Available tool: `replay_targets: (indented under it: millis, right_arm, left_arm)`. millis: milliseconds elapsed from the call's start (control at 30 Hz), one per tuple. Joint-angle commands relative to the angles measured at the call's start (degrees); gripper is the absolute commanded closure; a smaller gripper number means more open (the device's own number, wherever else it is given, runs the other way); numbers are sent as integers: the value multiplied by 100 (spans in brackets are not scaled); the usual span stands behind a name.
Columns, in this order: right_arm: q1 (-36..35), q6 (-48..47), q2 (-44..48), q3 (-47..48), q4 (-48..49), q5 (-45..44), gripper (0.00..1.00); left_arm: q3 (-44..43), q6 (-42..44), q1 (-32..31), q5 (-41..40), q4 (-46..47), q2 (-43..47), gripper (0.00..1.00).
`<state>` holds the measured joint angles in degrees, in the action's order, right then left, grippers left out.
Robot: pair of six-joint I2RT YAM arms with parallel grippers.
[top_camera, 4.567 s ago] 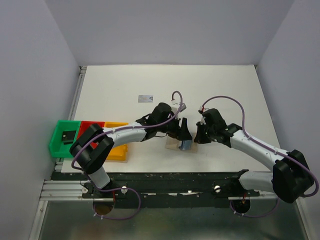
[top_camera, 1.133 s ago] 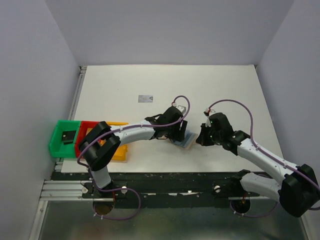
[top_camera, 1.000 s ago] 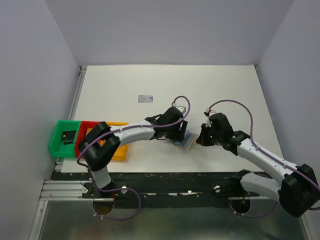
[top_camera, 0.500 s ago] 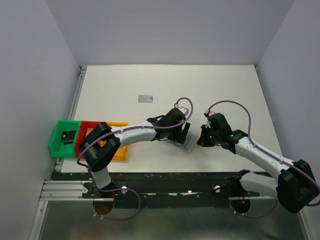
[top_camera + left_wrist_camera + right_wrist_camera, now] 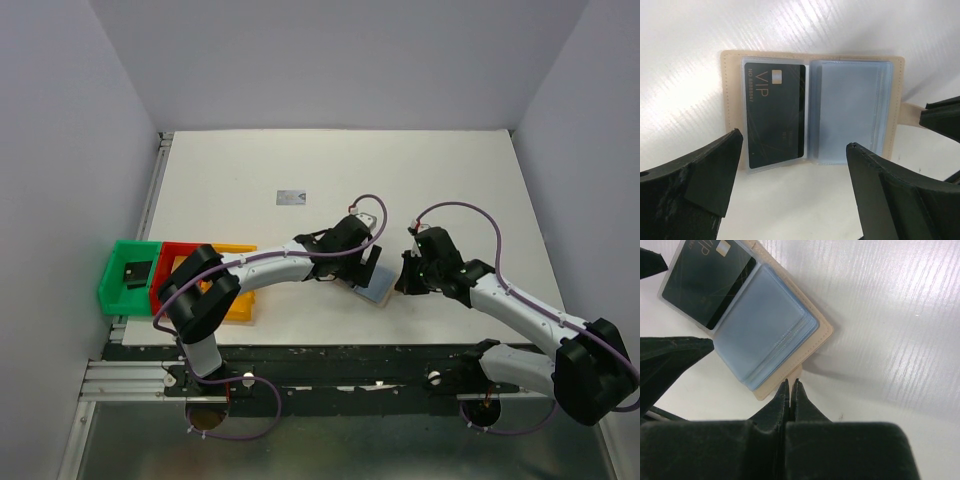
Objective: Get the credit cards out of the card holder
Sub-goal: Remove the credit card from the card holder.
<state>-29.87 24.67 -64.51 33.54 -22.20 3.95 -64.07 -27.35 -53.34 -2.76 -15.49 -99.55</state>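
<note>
The card holder point(image 5: 850, 115) lies open and flat on the white table, tan rim around two light blue panels. A black credit card point(image 5: 775, 117) marked VIP sits in its left sleeve; the right panel point(image 5: 765, 325) shows only stacked blue sleeves. My left gripper point(image 5: 795, 140) hovers over the holder, open wide, with nothing between its fingers point(image 5: 705, 175). My right gripper point(image 5: 791, 382) is shut on the holder's small tan tab point(image 5: 912, 114). From above, the holder point(image 5: 376, 287) sits between both grippers. A silver-grey credit card point(image 5: 292, 197) lies alone farther back.
Green bin point(image 5: 118, 290), red bin point(image 5: 180, 252) and yellow bin point(image 5: 238, 308) stand at the table's left edge, partly under the left arm. A small black chunky object point(image 5: 133, 272) lies in the green bin. Grey walls enclose the table.
My left gripper's jaws have spread wider over the last second. The holder now lies flat and has shifted slightly right. The right gripper stays shut on the tab.
</note>
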Motion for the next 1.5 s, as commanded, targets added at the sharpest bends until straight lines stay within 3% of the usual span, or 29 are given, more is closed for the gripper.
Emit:
replay_targets:
  millis: [0, 200, 600, 900, 967, 1067, 1167, 1333, 1467]
  right_arm:
    - [42, 65, -9, -93, -65, -157, 100]
    - [60, 47, -149, 65, -276, -359, 100]
    - [51, -497, -1080, 837, -469, 27, 100]
    - [60, -682, -1731, 1655, -926, -736, 99]
    - [60, -779, -1889, 1848, -1067, -807, 89]
    - [60, -805, -2030, 2069, -1243, -790, 61]
    - [69, -735, -1934, 2095, -1313, -851, 45]
    - [69, -682, -1469, 2218, -1586, -1045, 38]
    - [60, -490, -670, 1912, -886, -468, 39]
  left_arm:
    - [-114, -50, -36, -715, -226, 102, 1]
    - [219, -305, 174, -1182, -157, 550, 1]
    - [1432, -683, 632, -287, 1003, 1402, 12]
    - [1890, -798, 746, -128, 1214, 1816, 12]
    - [1925, -807, 746, -119, 1223, 1842, 12]
    - [1934, -815, 773, -84, 1223, 1869, 12]
    - [1934, -815, 773, -66, 1206, 1921, 12]
    - [1934, -833, 825, -5, 1214, 2027, 12]
    - [1934, -973, 913, 267, 1416, 2010, 14]
